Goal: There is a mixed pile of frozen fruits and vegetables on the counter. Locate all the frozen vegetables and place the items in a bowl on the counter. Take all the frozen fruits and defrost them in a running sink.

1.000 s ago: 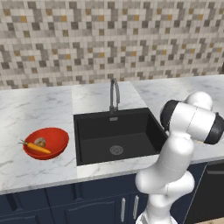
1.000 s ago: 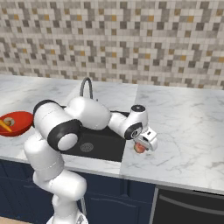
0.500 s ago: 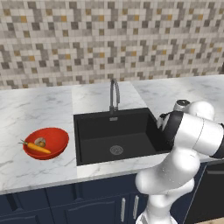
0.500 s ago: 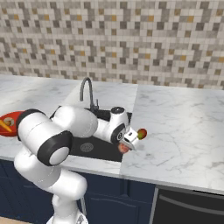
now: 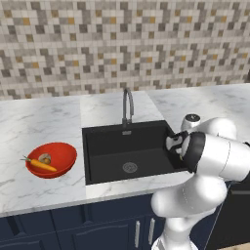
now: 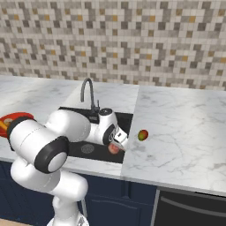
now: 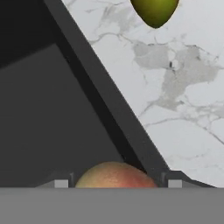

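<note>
Gripper closed on a reddish fruit, hanging just over the right rim of the sink. Could drop it onto the tabletop if released too near that rim. Tap apparently not running. Greenish fruit waiting beside the sink; carrot in bowl.

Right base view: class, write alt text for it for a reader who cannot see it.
A white robot arm reaches over the black sink, its gripper holding a reddish-pink fruit at the basin's right edge. A greenish fruit lies nearby on the marble counter, and a curved grey tap stands behind.
</note>
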You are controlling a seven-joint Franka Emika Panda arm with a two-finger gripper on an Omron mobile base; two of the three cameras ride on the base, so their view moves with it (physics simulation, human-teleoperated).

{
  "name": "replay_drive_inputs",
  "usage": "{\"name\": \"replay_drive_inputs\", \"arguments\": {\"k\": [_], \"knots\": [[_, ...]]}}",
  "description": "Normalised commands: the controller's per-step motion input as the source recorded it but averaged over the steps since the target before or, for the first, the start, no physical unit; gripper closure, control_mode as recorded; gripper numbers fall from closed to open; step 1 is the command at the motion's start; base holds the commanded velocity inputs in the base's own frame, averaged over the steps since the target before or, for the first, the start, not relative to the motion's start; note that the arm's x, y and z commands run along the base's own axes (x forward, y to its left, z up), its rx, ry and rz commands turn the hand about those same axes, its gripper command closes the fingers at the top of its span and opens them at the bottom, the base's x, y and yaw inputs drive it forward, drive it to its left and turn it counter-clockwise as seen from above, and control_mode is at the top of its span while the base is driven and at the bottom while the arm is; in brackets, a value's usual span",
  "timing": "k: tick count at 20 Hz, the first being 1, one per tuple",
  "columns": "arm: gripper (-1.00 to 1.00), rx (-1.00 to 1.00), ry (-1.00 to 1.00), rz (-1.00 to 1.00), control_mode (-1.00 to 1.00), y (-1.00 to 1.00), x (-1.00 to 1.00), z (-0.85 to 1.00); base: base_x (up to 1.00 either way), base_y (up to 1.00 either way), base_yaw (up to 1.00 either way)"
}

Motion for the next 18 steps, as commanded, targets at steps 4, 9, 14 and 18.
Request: {"name": "replay_drive_inputs", "arguments": {"k": [4, 9, 14, 18], "knots": [[1.0, 0.0, 0.0, 0.04, -1.0, 0.36, 0.17, 0.0, 0.0, 0.0, 0.0], [1.0, 0.0, 0.0, 0.04, -1.0, 0.21, 0.27, 0.0, 0.0, 0.0, 0.0], [1.0, 0.0, 0.0, 0.04, -1.0, 0.12, 0.35, 0.0, 0.0, 0.0, 0.0], [1.0, 0.0, 0.0, 0.03, -1.0, 0.16, 0.39, -0.04, 0.0, 0.0, 0.0]]}}
